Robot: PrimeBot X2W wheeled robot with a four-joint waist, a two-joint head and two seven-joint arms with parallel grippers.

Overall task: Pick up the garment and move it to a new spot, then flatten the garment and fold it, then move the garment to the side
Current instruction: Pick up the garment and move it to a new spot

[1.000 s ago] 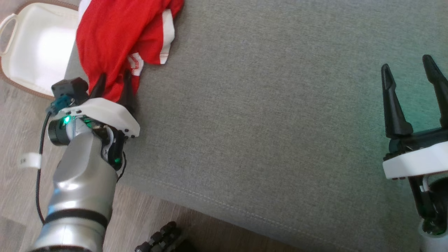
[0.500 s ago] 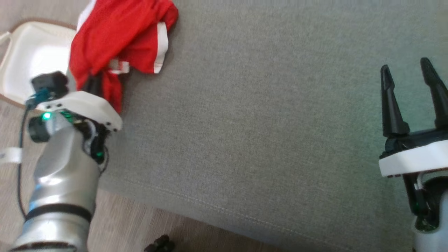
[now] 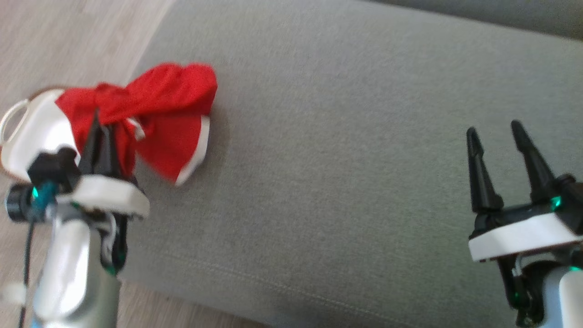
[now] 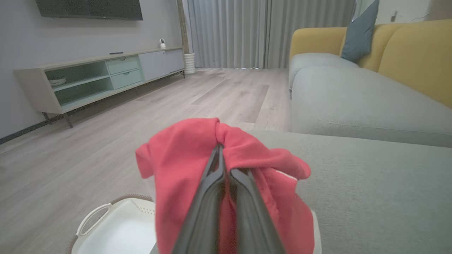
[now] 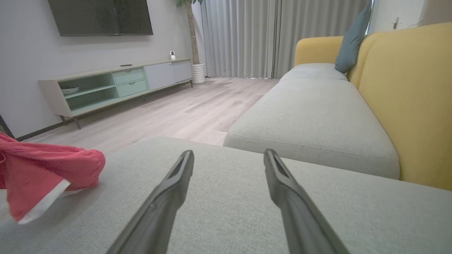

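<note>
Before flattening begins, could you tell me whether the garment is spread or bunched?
Bunched: the red garment drapes crumpled over the shut left gripper.

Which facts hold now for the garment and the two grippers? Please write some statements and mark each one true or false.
1. The left gripper is shut on the red garment. True.
2. The right gripper holds a corner of the garment. False: it is open and apart from it, above the grey cushion.
3. The garment lies flat and folded. False: it is bunched up in the left gripper.
4. A white basket is beside the cushion's left edge. True.
</note>
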